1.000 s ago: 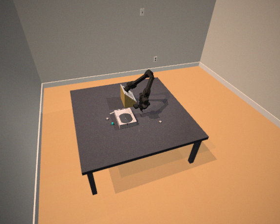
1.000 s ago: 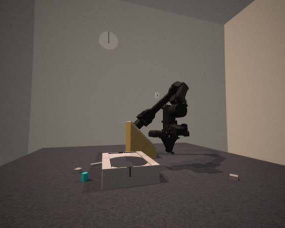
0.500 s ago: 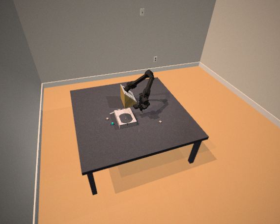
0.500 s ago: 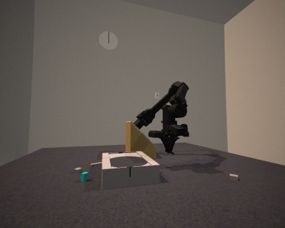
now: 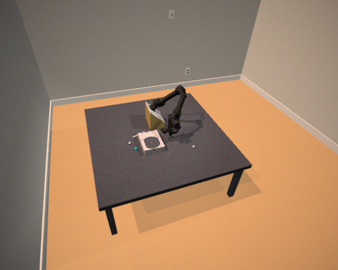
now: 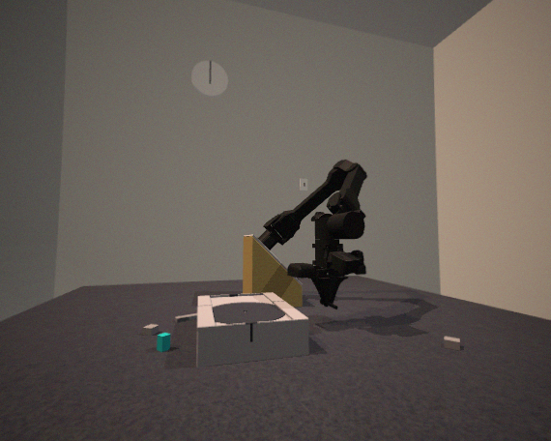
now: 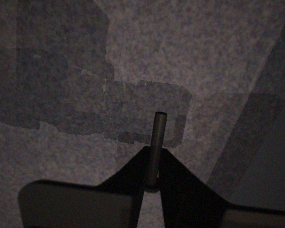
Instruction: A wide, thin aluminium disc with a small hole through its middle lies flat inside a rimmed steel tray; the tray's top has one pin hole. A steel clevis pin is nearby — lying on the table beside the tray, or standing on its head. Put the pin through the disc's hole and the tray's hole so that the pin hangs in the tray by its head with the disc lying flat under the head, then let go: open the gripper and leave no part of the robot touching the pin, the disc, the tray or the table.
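My gripper (image 5: pixel 171 135) (image 6: pixel 328 304) (image 7: pixel 154 152) is shut on the steel clevis pin (image 7: pixel 160 127) and holds it above the table, to the right of the tray in the top and exterior views. In the wrist view one end of the pin juts out beyond the fingertips and a wider rounded end shows between the fingers. In the exterior view the pin's free end seems to slant out to the right, small and dark. The wide dark disc (image 5: pixel 156 144) (image 6: pixel 230 315) lies flat inside the pale tray (image 5: pixel 159 150) (image 6: pixel 272 340), its small centre hole showing. The tray's own pin hole cannot be made out separately.
The arm's yellow wedge base (image 5: pixel 150 119) (image 6: pixel 272 282) stands behind the tray. A pale bar (image 5: pixel 135 136) (image 6: pixel 186 317), a cyan block (image 5: pixel 136 149) (image 6: pixel 163 342) and a small pale block (image 5: pixel 129 143) (image 6: pixel 151 330) are left of the tray. Another pale block (image 5: pixel 193 147) (image 6: pixel 451 343) lies right.
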You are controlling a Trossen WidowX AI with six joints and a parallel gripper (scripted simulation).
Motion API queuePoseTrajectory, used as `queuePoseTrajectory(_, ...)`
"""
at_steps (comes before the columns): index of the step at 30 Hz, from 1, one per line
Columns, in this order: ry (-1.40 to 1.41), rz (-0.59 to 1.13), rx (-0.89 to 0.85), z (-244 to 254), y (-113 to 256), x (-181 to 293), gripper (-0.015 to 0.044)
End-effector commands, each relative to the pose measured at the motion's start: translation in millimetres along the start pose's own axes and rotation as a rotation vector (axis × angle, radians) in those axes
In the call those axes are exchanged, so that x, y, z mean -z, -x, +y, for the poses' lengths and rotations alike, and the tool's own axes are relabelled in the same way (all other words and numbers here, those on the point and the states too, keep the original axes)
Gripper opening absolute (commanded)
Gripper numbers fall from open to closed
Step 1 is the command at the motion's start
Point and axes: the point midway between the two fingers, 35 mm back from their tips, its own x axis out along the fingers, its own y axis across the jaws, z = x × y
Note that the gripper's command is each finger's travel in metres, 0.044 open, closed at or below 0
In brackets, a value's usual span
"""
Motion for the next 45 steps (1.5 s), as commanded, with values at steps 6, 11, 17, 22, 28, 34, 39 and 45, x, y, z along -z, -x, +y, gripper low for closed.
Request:
queuePoseTrajectory(6, -0.008, 0.009, 0.001, -2, -17, 3, 0.0)
queuePoseTrajectory(11, -0.008, 0.009, 0.001, -3, -25, 3, 0.0)
queuePoseTrajectory(17, -0.008, 0.009, 0.001, -3, -35, 3, 0.0)
queuePoseTrajectory(22, -0.008, 0.009, 0.0, -3, -43, 3, 0.0)
queuePoseTrajectory(28, -0.008, 0.009, 0.0, -3, -43, 3, 0.0)
queuePoseTrajectory(34, -0.008, 0.009, 0.0, -3, -43, 3, 0.0)
queuePoseTrajectory(39, -0.004, 0.006, -0.002, -2, -42, 3, 0.0105)
queuePoseTrajectory(45, -0.004, 0.006, -0.002, -2, -42, 3, 0.016)
